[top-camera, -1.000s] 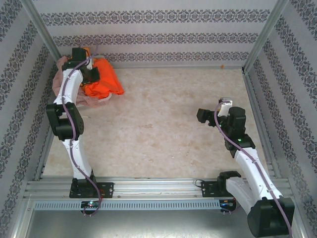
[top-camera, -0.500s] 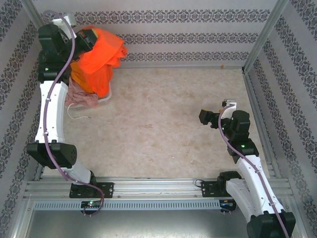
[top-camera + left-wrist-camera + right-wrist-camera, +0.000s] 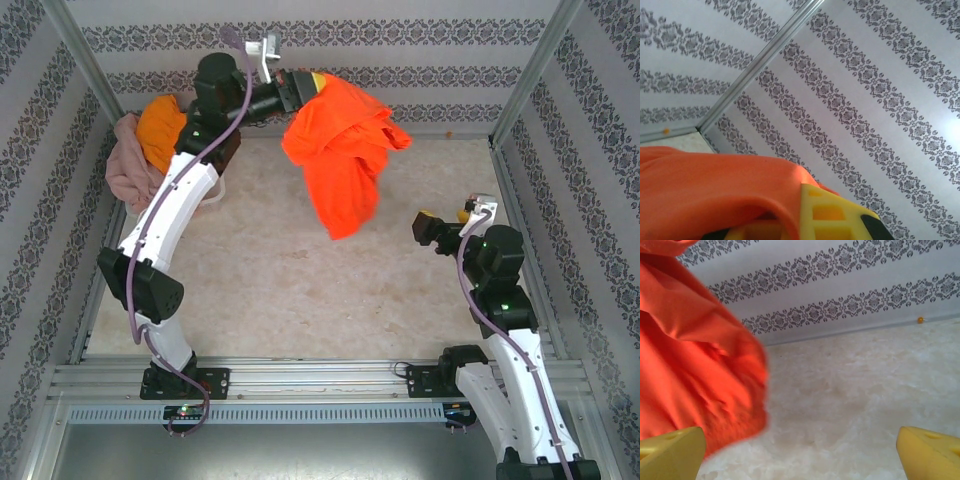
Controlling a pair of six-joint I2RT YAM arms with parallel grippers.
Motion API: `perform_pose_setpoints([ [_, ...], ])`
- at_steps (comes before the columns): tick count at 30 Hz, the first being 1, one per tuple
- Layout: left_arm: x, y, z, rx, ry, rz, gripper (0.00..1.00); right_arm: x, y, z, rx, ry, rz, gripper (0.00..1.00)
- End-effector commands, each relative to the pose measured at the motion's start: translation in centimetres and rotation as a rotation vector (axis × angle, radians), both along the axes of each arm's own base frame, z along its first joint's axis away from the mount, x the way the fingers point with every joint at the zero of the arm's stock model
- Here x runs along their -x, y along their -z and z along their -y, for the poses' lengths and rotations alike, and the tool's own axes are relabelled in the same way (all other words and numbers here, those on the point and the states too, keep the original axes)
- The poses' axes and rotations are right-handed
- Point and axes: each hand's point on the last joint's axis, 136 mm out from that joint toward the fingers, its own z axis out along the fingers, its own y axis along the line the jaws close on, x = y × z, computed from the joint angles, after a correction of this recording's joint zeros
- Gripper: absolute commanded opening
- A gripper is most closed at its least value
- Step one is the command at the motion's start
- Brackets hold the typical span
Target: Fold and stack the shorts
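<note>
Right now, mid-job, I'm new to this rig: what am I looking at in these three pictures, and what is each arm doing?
Two white robot arms are bolted at the near edge of a table. Each ends in a two-finger gripper. The overhead picture looks down from behind the arms. The other two pictures come from cameras on the wrists, so the yellow blocks at their bottom edges are fingers. The left gripper is shut on the red-orange shorts, which hang from it over the table. The right gripper is open and empty, and it faces those shorts. In the far left corner lie the pink shorts, with the yellow-orange shorts bunched against them.
</note>
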Motion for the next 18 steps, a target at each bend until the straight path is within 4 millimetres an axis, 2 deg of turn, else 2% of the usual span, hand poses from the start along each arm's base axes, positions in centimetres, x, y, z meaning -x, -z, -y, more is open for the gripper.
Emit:
perform_pose_setpoints([
  [1,-1.7,2.2,-1.1,0.045,-0.058,-0.016,0.05,0.5,-0.6,-0.3,0.013,-0.015,-0.010,0.98],
  [3,-3.3,6.6,-2.4,0.019,-0.131,-0.070,0.36,0.5,-0.3,-0.7,0.008,-0.038,-0.034,0.98],
  [5,-4.8,11.6,-4.5,-0.031,-0.216,-0.148,0.63,0.4,0.2,-1.1,-0.004,-0.058,-0.067,0.98],
  [7,-5.6,15.8,-6.8,-0.071,-0.273,-0.224,0.78,0.2,1.0,-1.4,-0.026,-0.071,-0.114,0.98],
  [9,-5.1,18.2,-8.5,-0.081,-0.305,-0.259,0.87,-0.1,2.1,-1.7,-0.049,-0.075,-0.169,0.98],
  [12,-2.8,19.6,-10.0,-0.139,-0.353,-0.232,0.96,-0.4,4.7,-2.2,-0.069,-0.080,-0.269,0.98],
  [16,1.3,20.3,-10.3,-0.234,-0.324,-0.188,0.99,-1.0,8.7,-2.9,-0.067,-0.078,-0.391,0.98],
  [18,3.0,21.0,-9.7,-0.286,-0.306,-0.169,1.00,-1.3,10.2,-3.5,-0.064,-0.086,-0.432,0.98],
])
